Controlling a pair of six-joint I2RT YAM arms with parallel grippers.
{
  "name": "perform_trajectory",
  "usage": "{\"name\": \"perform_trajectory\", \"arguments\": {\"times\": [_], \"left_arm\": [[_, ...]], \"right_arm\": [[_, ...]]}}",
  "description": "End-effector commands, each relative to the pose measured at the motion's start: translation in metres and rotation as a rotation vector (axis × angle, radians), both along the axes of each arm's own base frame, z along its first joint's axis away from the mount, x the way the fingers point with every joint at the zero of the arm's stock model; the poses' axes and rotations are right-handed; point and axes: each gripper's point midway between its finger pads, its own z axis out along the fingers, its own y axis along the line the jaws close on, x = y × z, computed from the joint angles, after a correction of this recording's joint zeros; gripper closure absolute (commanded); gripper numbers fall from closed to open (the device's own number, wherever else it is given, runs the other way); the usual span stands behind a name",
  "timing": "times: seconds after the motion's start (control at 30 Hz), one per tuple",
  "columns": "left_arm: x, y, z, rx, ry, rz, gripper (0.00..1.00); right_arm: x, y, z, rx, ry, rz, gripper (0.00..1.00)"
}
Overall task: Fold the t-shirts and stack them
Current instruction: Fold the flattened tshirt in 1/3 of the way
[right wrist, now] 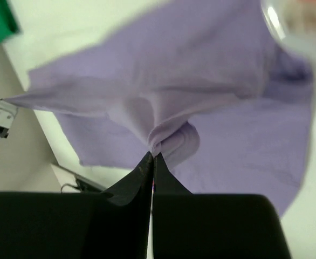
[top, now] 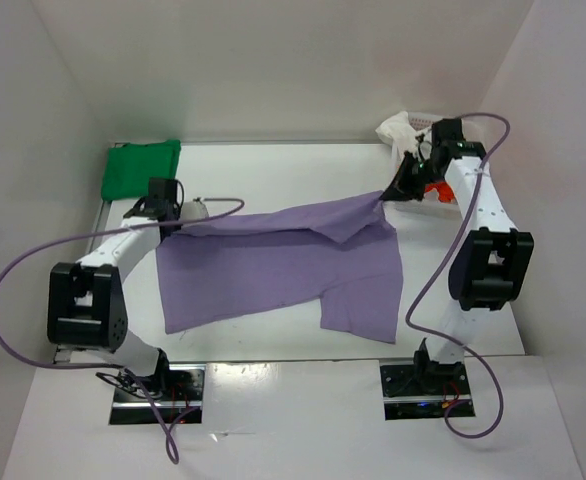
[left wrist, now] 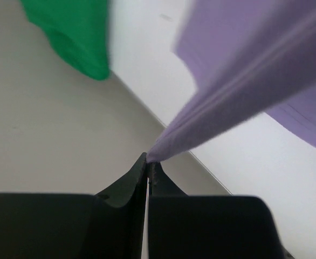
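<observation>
The two arms were bolted at the near edge of the counter (top: 273, 350). Just beyond them lay the purple shirt (top: 273, 265), spread across the middle. Its near part was flat on the surface, and the right side reached closer to me than the left.

Farther back, the shirt's far edge was drawn out between the two hands. The left hand (top: 180, 220) was shut tight, its tips pinching the far-left corner of the purple cloth. From its own camera the fabric ran away from the closed tips (left wrist: 148, 161) in a taut ridge. The right hand (top: 388, 193) was likewise fully closed, gripping a small bunch of the far-right edge (right wrist: 152, 155), and the cloth rose off the counter toward it.

Behind the left hand, in the far-left corner, the green shirt (top: 141, 167) lay in a neatly folded rectangle, apart from the purple one. In the far-right corner, behind the right hand, the white shirt (top: 398, 126) sat crumpled at the basket (top: 425, 113). A bit of the orange-red shirt (top: 436, 190) showed beside the right arm.
</observation>
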Motion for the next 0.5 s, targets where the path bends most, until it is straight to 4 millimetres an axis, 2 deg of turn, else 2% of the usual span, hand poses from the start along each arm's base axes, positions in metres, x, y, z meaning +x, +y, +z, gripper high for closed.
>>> {"name": "perform_trajectory", "arguments": {"times": [0.0, 0.03, 0.07, 0.1, 0.13, 0.17, 0.2, 0.23, 0.3, 0.33, 0.43, 0.47], "left_arm": [[0.042, 0.01, 0.027, -0.057, -0.179, 0.142, 1.0], [0.058, 0.009, 0.027, -0.07, -0.202, 0.155, 1.0], [0.065, 0.011, 0.027, -0.084, -0.234, 0.191, 1.0], [0.074, 0.012, 0.03, -0.09, -0.266, 0.212, 1.0], [0.082, 0.007, 0.018, -0.1, -0.249, 0.218, 0.99], [0.096, 0.007, 0.032, -0.122, -0.312, 0.249, 0.99], [0.105, 0.008, 0.037, -0.129, -0.341, 0.267, 0.99], [0.112, 0.008, 0.03, -0.139, -0.339, 0.28, 0.99], [0.128, 0.008, 0.046, -0.156, -0.396, 0.301, 0.98], [0.13, 0.007, 0.04, -0.142, -0.39, 0.315, 0.98], [0.134, 0.012, 0.042, -0.097, -0.402, 0.321, 0.98], [0.134, 0.014, 0.042, -0.083, -0.404, 0.319, 0.98]], "right_arm": [[0.045, 0.026, 0.057, 0.032, -0.209, 0.08, 1.0], [0.061, 0.025, 0.049, 0.023, -0.201, 0.074, 1.0], [0.08, 0.032, 0.077, 0.026, -0.285, 0.083, 1.0], [0.091, 0.037, 0.084, 0.031, -0.309, 0.086, 1.0], [0.111, 0.035, 0.066, 0.02, -0.289, 0.078, 1.0], [0.125, 0.034, 0.091, 0.009, -0.354, 0.072, 1.0], [0.136, 0.035, 0.089, -0.013, -0.37, 0.065, 1.0], [0.149, 0.033, 0.082, -0.025, -0.373, 0.056, 1.0], [0.159, 0.032, 0.073, -0.035, -0.37, 0.049, 1.0], [0.163, 0.03, 0.059, -0.045, -0.345, 0.042, 1.0], [0.164, 0.029, 0.054, -0.058, -0.347, 0.06, 1.0], [0.164, 0.034, 0.058, -0.056, -0.359, 0.069, 1.0]]}}
